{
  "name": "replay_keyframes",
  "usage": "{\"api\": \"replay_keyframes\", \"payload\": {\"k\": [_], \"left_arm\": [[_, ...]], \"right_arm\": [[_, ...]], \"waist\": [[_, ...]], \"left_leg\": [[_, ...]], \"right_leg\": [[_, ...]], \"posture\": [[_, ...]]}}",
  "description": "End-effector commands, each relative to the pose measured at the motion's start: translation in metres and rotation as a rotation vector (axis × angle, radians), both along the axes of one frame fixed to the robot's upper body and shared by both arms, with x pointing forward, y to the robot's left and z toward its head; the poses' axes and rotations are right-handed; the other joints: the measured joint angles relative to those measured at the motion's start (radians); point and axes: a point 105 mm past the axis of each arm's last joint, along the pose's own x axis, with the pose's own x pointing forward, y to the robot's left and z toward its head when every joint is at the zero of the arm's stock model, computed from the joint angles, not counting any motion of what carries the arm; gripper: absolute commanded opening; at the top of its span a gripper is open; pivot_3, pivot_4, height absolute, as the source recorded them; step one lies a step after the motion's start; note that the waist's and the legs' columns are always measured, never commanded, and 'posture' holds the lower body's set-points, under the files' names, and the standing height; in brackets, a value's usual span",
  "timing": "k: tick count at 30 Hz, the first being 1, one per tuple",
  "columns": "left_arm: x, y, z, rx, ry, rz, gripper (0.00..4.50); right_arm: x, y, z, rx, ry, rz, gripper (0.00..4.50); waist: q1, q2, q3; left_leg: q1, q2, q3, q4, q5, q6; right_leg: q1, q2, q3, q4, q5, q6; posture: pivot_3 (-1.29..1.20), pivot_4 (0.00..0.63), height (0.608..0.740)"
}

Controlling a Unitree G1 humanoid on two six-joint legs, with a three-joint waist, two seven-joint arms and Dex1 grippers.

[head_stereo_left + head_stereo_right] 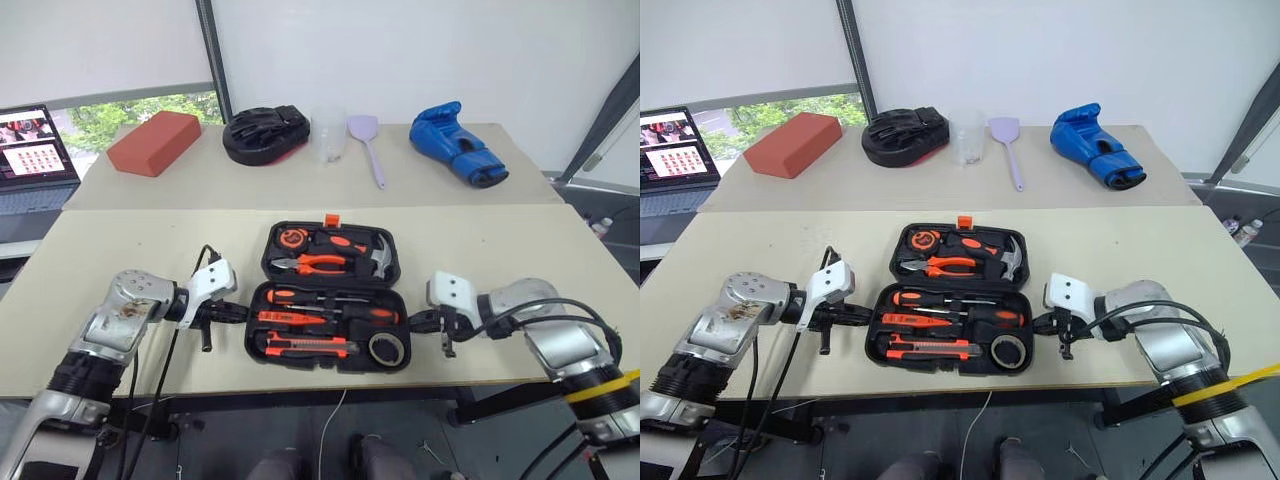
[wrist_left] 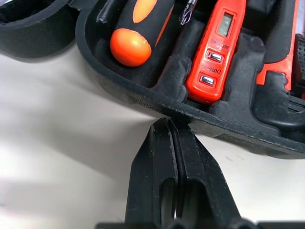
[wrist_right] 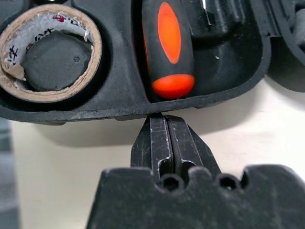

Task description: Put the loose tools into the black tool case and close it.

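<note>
The black tool case (image 1: pixel 330 283) lies open on the near table, its orange latch (image 1: pixel 331 219) on the far edge of the lid. The near half holds two screwdrivers (image 1: pixel 300 297) (image 1: pixel 365 314), the orange tester (image 2: pixel 214 57), the utility knife (image 1: pixel 305 346) and the tape roll (image 3: pixel 47 52), each in a moulded slot. My left gripper (image 2: pixel 169 126) is shut, with its tips against the case's left rim. My right gripper (image 3: pixel 164 119) is also shut, with its tips at the right rim, just below a screwdriver handle (image 3: pixel 169 52). Neither holds anything.
The lid half carries a tape measure (image 1: pixel 292 238), pliers (image 1: pixel 320 263) and a hammer (image 1: pixel 375 255). On the far table sit a red brick (image 1: pixel 155 142), a black padded mitt (image 1: pixel 265 135), a plastic cup (image 1: pixel 328 135), a lilac spatula (image 1: pixel 368 145) and a blue boxing glove (image 1: pixel 458 145). A laptop (image 1: pixel 35 150) stands far left.
</note>
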Motion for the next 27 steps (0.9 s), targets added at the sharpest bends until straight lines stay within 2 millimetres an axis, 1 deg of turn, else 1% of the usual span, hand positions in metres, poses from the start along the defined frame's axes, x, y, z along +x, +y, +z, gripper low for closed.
{"api": "replay_keyframes", "payload": {"k": [1, 3, 6, 9, 10, 11, 12, 13, 14, 16, 17, 18, 19, 20, 21, 23, 24, 27], "left_arm": [[-0.011, -0.014, 0.002, -0.022, 0.003, -0.091, 0.1], [-0.013, -0.015, 0.002, -0.034, 0.011, -0.088, 0.1], [-0.013, -0.013, 0.0, -0.032, 0.02, -0.065, 0.1], [-0.008, -0.004, -0.001, -0.008, 0.017, -0.014, 0.1], [-0.005, 0.004, -0.002, 0.002, 0.027, 0.025, 0.1], [-0.001, 0.016, -0.001, 0.013, 0.038, 0.074, 0.0], [0.001, 0.025, -0.001, 0.02, 0.045, 0.109, 0.58], [0.003, 0.034, 0.0, 0.016, 0.071, 0.153, 0.77], [0.007, 0.045, 0.007, -0.03, 0.11, 0.228, 1.15], [0.012, 0.055, 0.016, -0.096, 0.158, 0.304, 1.78], [0.013, 0.056, 0.018, -0.109, 0.167, 0.317, 2.26], [0.027, 0.054, 0.029, -0.191, 0.174, 0.394, 2.56], [0.045, 0.051, 0.039, -0.262, 0.165, 0.488, 2.84], [0.059, 0.046, 0.046, -0.336, 0.194, 0.569, 3.37], [0.067, 0.041, 0.05, -0.38, 0.222, 0.617, 3.68], [0.072, 0.032, 0.051, -0.421, 0.285, 0.636, 4.34], [0.073, 0.025, 0.051, -0.439, 0.315, 0.631, 4.43], [0.078, 0.008, 0.048, -0.446, 0.368, 0.627, 4.43]], "right_arm": [[0.009, 0.002, 0.01, 0.023, -0.086, -0.041, 0.0], [0.013, -0.003, 0.012, 0.03, -0.091, -0.087, 0.0], [0.012, -0.009, 0.015, 0.039, -0.08, -0.123, 0.0], [0.008, -0.015, 0.016, 0.039, -0.045, -0.148, 0.0], [0.006, -0.019, 0.018, 0.037, -0.037, -0.153, 0.0], [0.005, -0.024, 0.023, 0.037, -0.034, -0.157, 0.46], [0.004, -0.028, 0.026, 0.038, -0.032, -0.159, 0.68], [0.007, -0.032, 0.032, 0.049, -0.036, -0.18, 1.04], [0.017, -0.038, 0.043, 0.106, -0.046, -0.249, 1.4], [0.027, -0.044, 0.056, 0.177, -0.052, -0.327, 2.06], [0.029, -0.044, 0.058, 0.192, -0.05, -0.342, 2.53], [0.033, -0.035, 0.063, 0.325, 0.026, -0.388, 2.79], [0.04, -0.026, 0.066, 0.436, 0.095, -0.433, 3.07], [0.05, -0.018, 0.07, 0.529, 0.152, -0.489, 3.57], [0.056, -0.012, 0.072, 0.581, 0.191, -0.526, 3.88], [0.069, -0.009, 0.072, 0.607, 0.208, -0.603, 4.45], [0.074, -0.007, 0.07, 0.605, 0.224, -0.64, 4.49], [0.082, 0.001, 0.057, 0.552, 0.268, -0.693, 4.49]], "waist": [[-0.002, 0.0, 0.0], [-0.002, 0.0, 0.0], [0.0, 0.0, 0.0], [0.004, 0.0, 0.0], [0.004, 0.0, 0.0], [0.004, 0.0, 0.0], [0.004, 0.0, 0.0], [0.003, 0.0, 0.0], [0.003, 0.0, 0.0], [-0.006, 0.0, 0.0], [-0.009, 0.0, 0.0], [-0.009, 0.0, 0.0], [-0.007, 0.0, 0.0], [-0.005, -0.001, 0.0], [-0.002, -0.002, 0.0], [0.004, -0.002, 0.0], [0.004, -0.001, 0.0], [0.001, -0.001, 0.0]], "left_leg": [[0.001, 0.0, 0.0, 0.0, 0.0, 0.0], [0.001, 0.0, 0.0, 0.0, 0.0, -0.001], [0.001, 0.0, 0.0, 0.001, 0.0, 0.0], [0.001, 0.0, 0.0, 0.001, 0.0, 0.0], [0.001, 0.0, 0.0, 0.001, 0.0, 0.0], [0.001, 0.0, 0.0, 0.001, 0.0, 0.0], [0.001, 0.0, 0.0, 0.001, 0.0, 0.0], [0.001, 0.0, 0.0, 0.001, 0.0, 0.0], [0.001, 0.0, 0.0, 0.001, 0.0, 0.0], [0.002, 0.0, 0.0, 0.001, 0.0, 0.0], [0.002, 0.0, 0.0, 0.001, 0.0, 0.0], [0.002, 0.001, 0.0, 0.001, 0.0, 0.0], [0.002, 0.001, 0.0, 0.0, 0.0, 0.0], [0.002, 0.002, -0.001, 0.001, 0.001, 0.0], [0.002, 0.002, -0.001, 0.001, 0.001, 0.0], [0.0, 0.002, -0.001, 0.003, 0.001, 0.0], [0.0, 0.001, -0.001, 0.003, 0.001, 0.0], [-0.001, -0.001, -0.001, 0.003, 0.001, 0.001]], "right_leg": [[0.001, 0.0, 0.0, 0.0, 0.0, 0.0], [0.002, 0.0, 0.0, 0.0, 0.0, 0.0], [0.002, 0.0, 0.0, 0.001, 0.0, 0.0], [0.002, 0.0, 0.0, 0.001, 0.0, 0.0], [0.001, 0.0, 0.0, 0.0, 0.0, 0.0], [0.002, 0.0, 0.0, 0.0, 0.0, 0.0], [0.002, 0.0, 0.0, 0.0, 0.0, 0.0], [0.002, 0.0, 0.0, 0.0, 0.0, 0.0], [0.002, 0.0, 0.0, 0.0, 0.0, 0.0], [0.002, 0.0, 0.0, 0.001, 0.0, 0.0], [0.002, 0.001, 0.0, 0.0, 0.001, -0.002], [0.001, 0.001, 0.0, 0.001, 0.001, -0.002], [0.002, 0.001, 0.0, 0.002, 0.001, -0.002], [0.002, 0.002, -0.001, 0.002, 0.001, -0.002], [0.002, 0.003, -0.001, 0.002, 0.002, -0.003], [0.002, 0.002, -0.001, 0.002, 0.004, -0.004], [0.001, 0.001, 0.0, 0.004, 0.005, -0.004], [-0.003, -0.001, 0.0, 0.013, 0.005, -0.004]], "posture": [[0.0, 0.15, 0.74], [0.0, 0.15, 0.74], [0.0, 0.15, 0.74], [0.0, 0.15, 0.74], [0.0, 0.15, 0.74], [0.0, 0.15, 0.74], [0.0, 0.15, 0.74], [0.0, 0.15, 0.74], [0.0, 0.15, 0.74], [0.0, 0.15, 0.74], [0.0, 0.15, 0.74], [0.0, 0.15, 0.74], [0.0, 0.15, 0.74], [0.0, 0.15, 0.74], [0.0, 0.15, 0.74], [0.0, 0.15, 0.74], [0.0, 0.15, 0.74], [0.0, 0.15, 0.74]]}}
